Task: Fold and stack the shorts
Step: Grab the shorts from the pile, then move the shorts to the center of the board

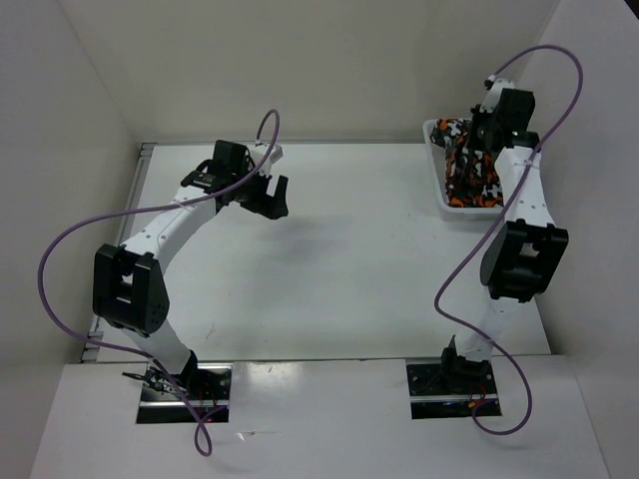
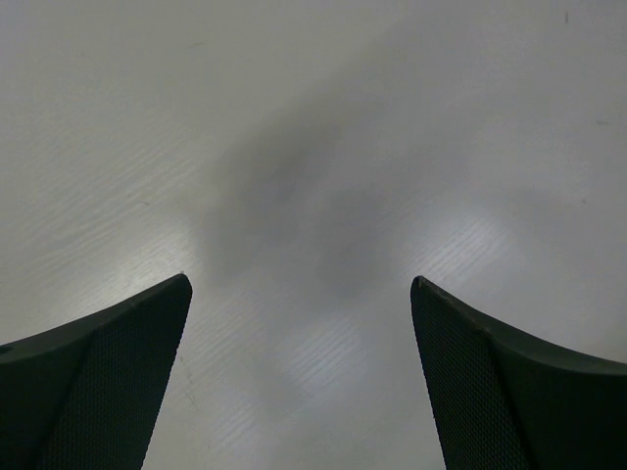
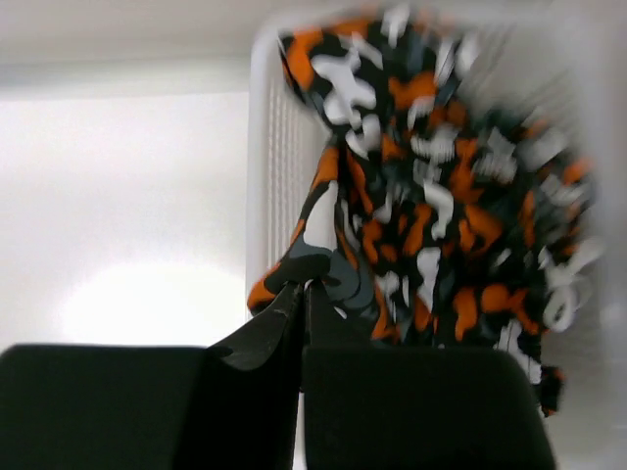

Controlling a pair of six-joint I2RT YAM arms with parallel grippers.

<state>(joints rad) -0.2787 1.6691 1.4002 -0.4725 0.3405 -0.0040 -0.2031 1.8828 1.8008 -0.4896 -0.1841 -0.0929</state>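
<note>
While shorts (image 3: 421,215) lay bunched in basket (image 3: 269,186) at far-right corner of table (image 1: 349,259), right fingers (image 3: 269,328) were clenched on cloth edge. Left fingers (image 2: 108,372) spread, holding nothing, above table. Progress: 0 folded, 0 stacked; extraction, folding, stacking outstanding.

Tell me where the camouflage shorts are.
The orange, black and white camouflage cloth shorts lie in the white plastic mesh basket at the far right of the top view, beneath the right tool.
</note>
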